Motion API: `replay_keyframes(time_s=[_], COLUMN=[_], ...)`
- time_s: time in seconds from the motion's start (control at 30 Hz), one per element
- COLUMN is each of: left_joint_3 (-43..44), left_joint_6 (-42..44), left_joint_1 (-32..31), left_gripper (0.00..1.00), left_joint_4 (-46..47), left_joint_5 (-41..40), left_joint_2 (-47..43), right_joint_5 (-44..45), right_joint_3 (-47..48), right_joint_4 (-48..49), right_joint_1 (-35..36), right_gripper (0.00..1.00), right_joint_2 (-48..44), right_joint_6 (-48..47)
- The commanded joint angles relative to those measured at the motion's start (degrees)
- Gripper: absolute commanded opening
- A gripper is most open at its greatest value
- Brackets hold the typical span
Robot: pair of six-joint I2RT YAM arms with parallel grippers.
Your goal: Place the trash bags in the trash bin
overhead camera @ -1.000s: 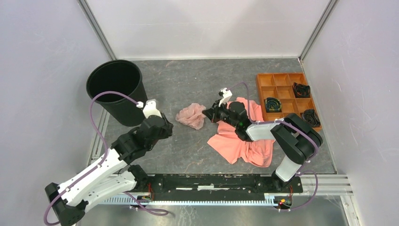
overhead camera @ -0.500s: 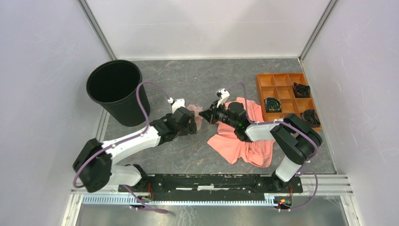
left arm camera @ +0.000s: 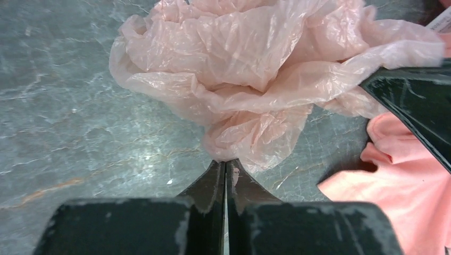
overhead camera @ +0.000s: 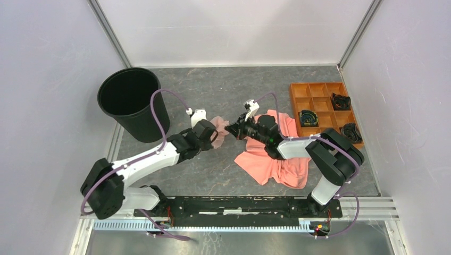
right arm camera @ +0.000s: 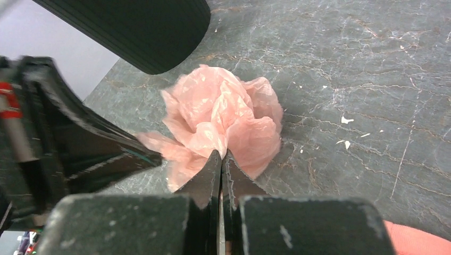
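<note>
The trash bag (overhead camera: 219, 125) is a crumpled pale pink plastic wad held up above the grey table between my two grippers. My left gripper (overhead camera: 215, 133) reaches it from the left, and its jaws (left arm camera: 225, 162) are shut with a fold of the bag (left arm camera: 239, 64) pinched at their tips. My right gripper (overhead camera: 230, 128) comes in from the right, shut (right arm camera: 222, 154) on the other side of the bag (right arm camera: 223, 114). The black round trash bin (overhead camera: 130, 101) stands upright at the far left, apart from both grippers; its ribbed wall (right arm camera: 143, 26) shows in the right wrist view.
A coral-orange cloth (overhead camera: 274, 159) lies under the right arm, its edge (left arm camera: 415, 207) close to the bag. A flat orange tray (overhead camera: 324, 91) with compartments holding dark items sits at the right wall. White walls enclose the table.
My left arm came down to the bag, then shut on the bag's left side. The right gripper kept its hold and barely moved.
</note>
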Motion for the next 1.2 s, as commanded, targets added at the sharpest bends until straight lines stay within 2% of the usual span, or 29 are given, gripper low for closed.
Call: replay_keyframes(time_s=[0.0, 0.2, 0.37, 0.43, 0.57, 0.73, 0.87, 1.1, 1.17], left_joint_3=[0.33, 0.27, 3.03, 3.86, 5.01, 5.57, 6.32, 10.42, 11.38], left_joint_6=[3.94, 4.11, 4.99, 4.95, 3.99, 1.52, -3.82, -4.72, -4.65], left_joint_1=[0.41, 0.67, 0.67, 0.67, 0.67, 0.67, 0.67, 0.67, 0.68], left_gripper=[0.02, 0.02, 0.02, 0.02, 0.02, 0.02, 0.02, 0.02, 0.02], left_joint_4=[-5.78, -16.86, -16.96, -15.69, -15.60, -18.10, -19.99, -18.45, -18.26], left_joint_5=[-3.55, -6.68, -1.05, 1.78, 4.14, 4.21, 1.82, 1.97, 1.62], left_joint_2=[-7.73, -21.10, -28.66, -30.16, -31.54, -32.55, -31.62, -25.01, -23.52], right_joint_5=[0.68, 3.60, 0.62, -1.90, -2.92, -2.12, -2.32, 1.53, -0.12], right_joint_3=[3.11, 5.56, 7.35, 8.15, 8.84, 7.96, 5.50, 0.59, -1.79], right_joint_4=[-2.55, -10.32, -12.22, -12.29, -14.06, -16.50, -14.30, -12.92, -10.44], right_joint_1=[-0.12, -0.24, -0.20, -0.22, -0.07, -0.07, -0.07, 0.68, 0.84], right_gripper=[0.00, 0.01, 0.06, 0.11, 0.21, 0.40, 0.56, 0.71, 0.74], right_joint_2=[-0.34, -1.48, -0.68, -0.14, -0.39, -3.97, -6.75, -13.79, -16.90], right_joint_6=[-3.97, -10.27, -13.08, -13.90, -15.79, -19.33, -20.23, -26.31, -28.46])
